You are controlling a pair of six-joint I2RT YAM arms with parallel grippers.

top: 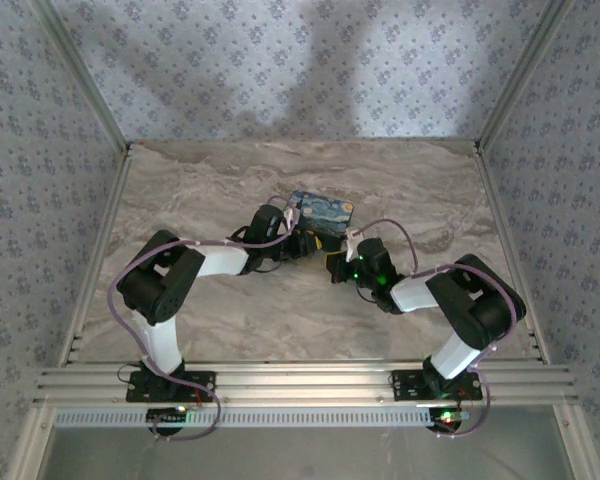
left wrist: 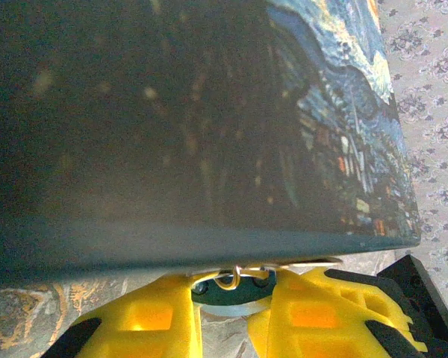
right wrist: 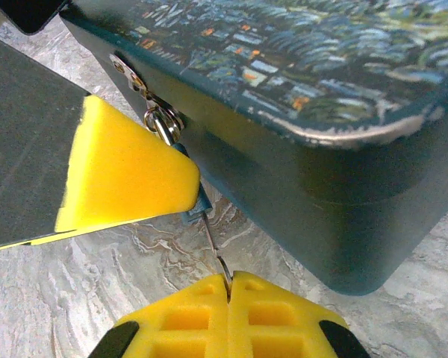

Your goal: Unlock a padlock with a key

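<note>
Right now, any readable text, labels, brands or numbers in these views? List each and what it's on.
No readable text in any view.
tin: painted night-scene print only, no lettering.
padlock: mostly hidden, no stamp or number can be made out.
key: only a thin shaft shows, no marking visible.

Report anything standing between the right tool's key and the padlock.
Nothing visible does. The key, pinched in the right tool, runs straight to the padlock; the left tool grips the padlock from its sides, off that line.
</note>
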